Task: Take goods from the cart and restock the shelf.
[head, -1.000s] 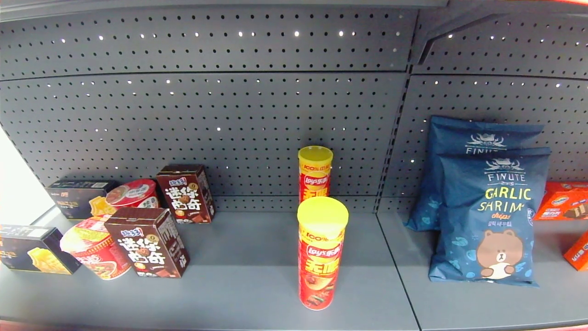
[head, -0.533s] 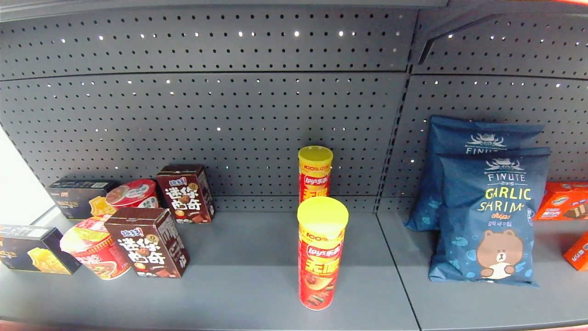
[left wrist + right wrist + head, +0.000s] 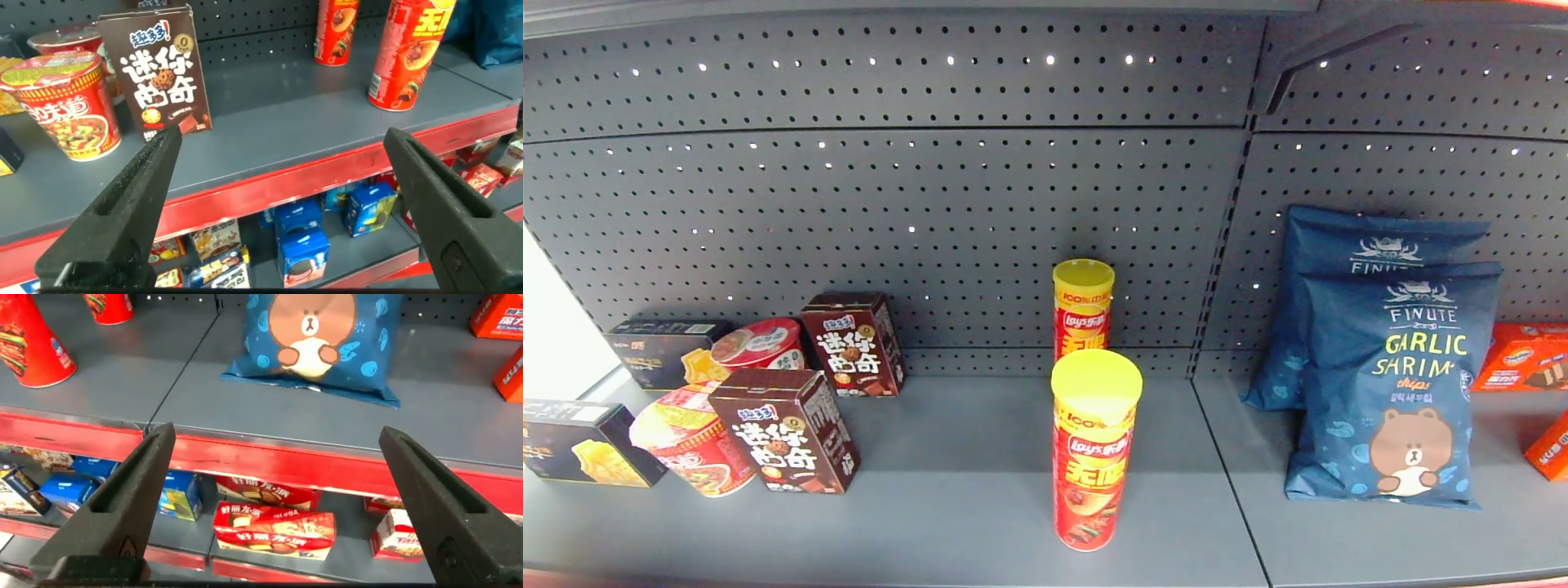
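Note:
The grey shelf (image 3: 964, 498) holds two red chip cans with yellow lids, one in front (image 3: 1094, 453) and one behind (image 3: 1083, 306). At its left stand two brown boxes (image 3: 788, 429), noodle cups (image 3: 690, 445) and black boxes (image 3: 580, 441). Blue chip bags (image 3: 1388, 392) lean at the right. My left gripper (image 3: 282, 135) hangs open in front of the shelf edge, between the brown box (image 3: 155, 69) and the front can (image 3: 409, 53). My right gripper (image 3: 276, 431) is open too, below and in front of the blue bag (image 3: 315, 335). Nothing sits between either pair of fingers.
Orange boxes (image 3: 1523, 355) stand at the far right. The shelf has a red front edge (image 3: 327, 167). A lower shelf carries blue boxes (image 3: 302, 245) and red boxes (image 3: 274, 527). Bare shelf floor lies between the brown boxes and the cans.

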Available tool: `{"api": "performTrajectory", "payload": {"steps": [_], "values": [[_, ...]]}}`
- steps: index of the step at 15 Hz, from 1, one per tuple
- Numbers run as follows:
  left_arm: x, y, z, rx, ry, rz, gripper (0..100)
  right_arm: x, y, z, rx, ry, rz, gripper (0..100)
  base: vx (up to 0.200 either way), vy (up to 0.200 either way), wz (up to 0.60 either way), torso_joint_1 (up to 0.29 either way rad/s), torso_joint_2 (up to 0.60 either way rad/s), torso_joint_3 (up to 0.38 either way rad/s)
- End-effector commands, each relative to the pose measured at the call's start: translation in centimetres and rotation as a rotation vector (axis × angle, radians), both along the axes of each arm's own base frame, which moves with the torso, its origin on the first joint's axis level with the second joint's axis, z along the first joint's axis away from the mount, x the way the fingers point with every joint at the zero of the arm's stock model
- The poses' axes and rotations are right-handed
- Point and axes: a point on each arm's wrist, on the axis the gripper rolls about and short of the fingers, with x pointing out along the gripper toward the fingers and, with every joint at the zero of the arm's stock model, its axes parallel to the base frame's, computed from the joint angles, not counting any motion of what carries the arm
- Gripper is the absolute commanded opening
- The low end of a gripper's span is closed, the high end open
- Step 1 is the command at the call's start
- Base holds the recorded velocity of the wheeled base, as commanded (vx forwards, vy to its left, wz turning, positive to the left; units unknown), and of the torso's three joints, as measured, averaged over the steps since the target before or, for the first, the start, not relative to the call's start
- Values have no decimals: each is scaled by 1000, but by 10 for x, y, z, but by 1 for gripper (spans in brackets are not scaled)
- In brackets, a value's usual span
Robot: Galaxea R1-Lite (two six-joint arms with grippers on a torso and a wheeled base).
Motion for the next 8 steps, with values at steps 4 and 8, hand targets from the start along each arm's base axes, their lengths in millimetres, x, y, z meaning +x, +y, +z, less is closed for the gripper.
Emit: {"api": "performTrajectory", "payload": {"steps": [4, 8], "values": [[0, 1, 1, -50, 11, 66, 100, -7, 2, -2, 8, -97, -161, 100, 0, 0, 0, 0, 0, 0], [0, 1, 1, -50, 16, 57, 100, -7, 2, -2, 7, -95, -161, 100, 0, 0, 0, 0, 0, 0]]}}
